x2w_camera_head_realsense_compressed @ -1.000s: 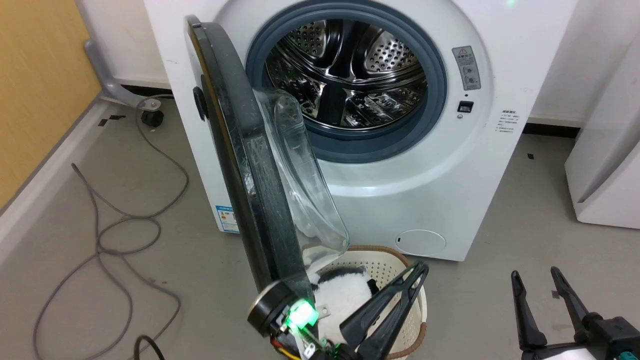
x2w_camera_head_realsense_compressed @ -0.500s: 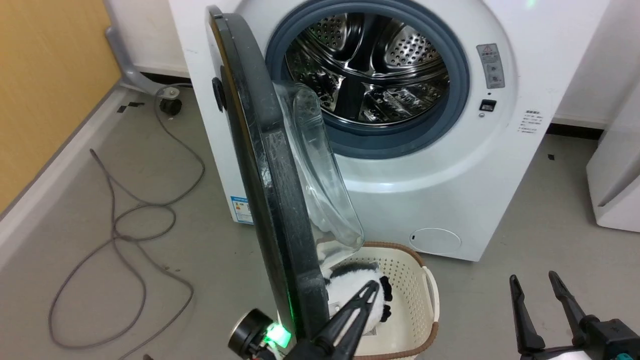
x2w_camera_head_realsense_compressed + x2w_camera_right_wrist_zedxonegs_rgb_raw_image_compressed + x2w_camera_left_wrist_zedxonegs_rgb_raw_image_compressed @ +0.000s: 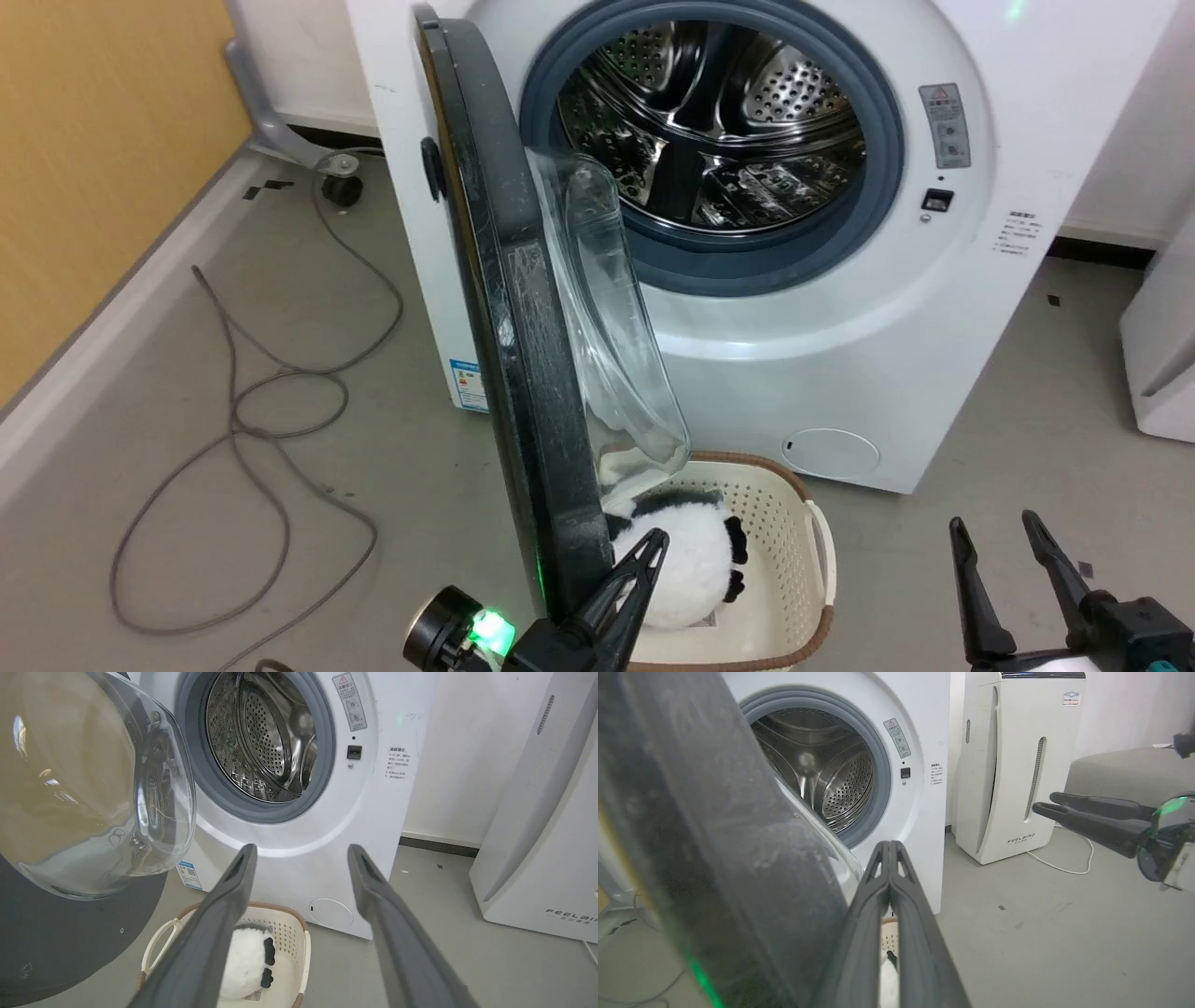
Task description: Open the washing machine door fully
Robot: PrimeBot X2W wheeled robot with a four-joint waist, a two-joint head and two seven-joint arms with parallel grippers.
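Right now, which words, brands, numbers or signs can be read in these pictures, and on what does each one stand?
"FEELBIRD": low on the front of the white appliance beside the washing machine.
Warning triangle: top of the grey sticker on the washing machine; the rest of it is too small.
Too small or blurred to read: blue label, small print block, badge atop the white appliance.

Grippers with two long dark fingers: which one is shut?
The left gripper, its fingers pressed together beside the large round black-rimmed washing machine door. The right gripper holds its fingers wide apart.
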